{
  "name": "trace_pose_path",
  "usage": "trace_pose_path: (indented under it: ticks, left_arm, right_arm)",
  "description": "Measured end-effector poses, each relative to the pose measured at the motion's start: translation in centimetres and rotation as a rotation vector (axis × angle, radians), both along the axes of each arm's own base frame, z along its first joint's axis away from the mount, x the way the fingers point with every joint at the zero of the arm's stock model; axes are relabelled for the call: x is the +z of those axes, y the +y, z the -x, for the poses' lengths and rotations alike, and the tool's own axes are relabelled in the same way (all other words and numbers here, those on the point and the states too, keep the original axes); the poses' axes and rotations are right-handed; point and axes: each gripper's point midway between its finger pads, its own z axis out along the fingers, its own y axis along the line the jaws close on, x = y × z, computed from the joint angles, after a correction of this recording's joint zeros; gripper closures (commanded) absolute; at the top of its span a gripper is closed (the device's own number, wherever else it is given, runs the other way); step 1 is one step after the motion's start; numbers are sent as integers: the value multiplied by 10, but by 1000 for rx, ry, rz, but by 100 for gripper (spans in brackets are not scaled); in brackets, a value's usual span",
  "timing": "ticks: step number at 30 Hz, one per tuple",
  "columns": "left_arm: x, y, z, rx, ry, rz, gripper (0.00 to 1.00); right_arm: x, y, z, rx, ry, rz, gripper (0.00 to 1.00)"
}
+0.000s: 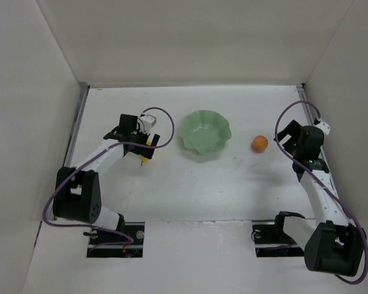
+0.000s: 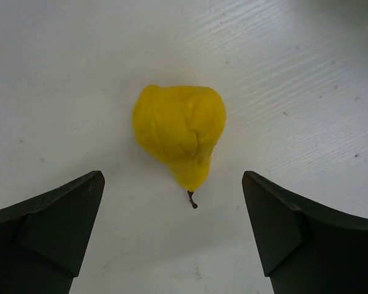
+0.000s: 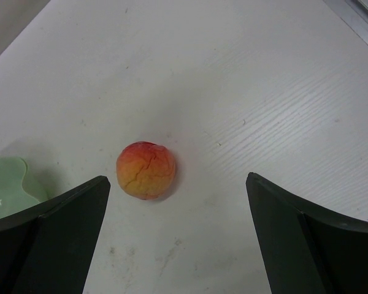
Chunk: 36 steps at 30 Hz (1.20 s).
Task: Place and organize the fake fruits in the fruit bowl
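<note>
Left fingers (image 2: 61, 220), released, face the pear (image 2: 179, 131), apparently lying sideways on the tabletop (image 1: 233, 184); right fingers (image 3: 306, 239), also released, face the peach (image 3: 145, 169) near the bowl (image 1: 204, 131).

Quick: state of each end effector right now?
Left end effector: open, holding nothing; yellow pear lies untouched.
Right end effector: open, holding nothing; peach lies untouched.

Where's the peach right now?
Top view: the peach lies on the table just right of the bowl, loose, in front of the open right claw.
</note>
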Motion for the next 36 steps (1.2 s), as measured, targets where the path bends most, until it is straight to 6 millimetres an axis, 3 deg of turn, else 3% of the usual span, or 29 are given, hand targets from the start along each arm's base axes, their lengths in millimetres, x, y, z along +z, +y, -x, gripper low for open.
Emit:
trace_pose_path:
  ticks: [2,5,8,10,16,20,22,25,28,30,32,34,36]
  left_arm:
    - [-19,-5,0,-11,42,-26,1]
    - [-44,-8,-3,-15,93,-61,15]
    - [-63,-7,-8,-5,140,-85,50]
    - [-65,-8,-13,-2,140,-84,71]
    - [-51,-14,-23,-33,77,-120,73]
    - [-9,-38,-41,-80,-50,-135,73]
    - [26,-65,-59,-119,-153,-118,72]
    - [79,-123,-82,-200,-297,-63,69]
    - [108,-182,-98,-279,-385,-9,61]
    - [108,-221,-108,-328,-408,14,58]
    - [93,-248,-113,-363,-390,20,56]
    - [67,-265,-117,-387,-351,12,53]
    - [40,-270,-115,-399,-298,-8,51]
  right_arm:
    - [0,-1,0,0,2,7,0]
    - [0,0,0,2,3,13,0]
    - [1,0,0,3,-1,15,0]
    - [3,0,1,4,-5,17,0]
    - [6,0,1,4,-15,22,0]
    - [3,3,0,14,-6,21,0]
    - [-3,8,-1,27,12,17,0]
    - [-12,12,-3,37,41,7,0]
    - [-15,14,-4,35,48,-6,0]
    - [-15,15,-4,28,44,-19,0]
    - [-15,16,-5,24,40,-34,0]
    - [-15,18,-5,24,37,-47,0]
    - [-15,19,-5,25,36,-56,0]
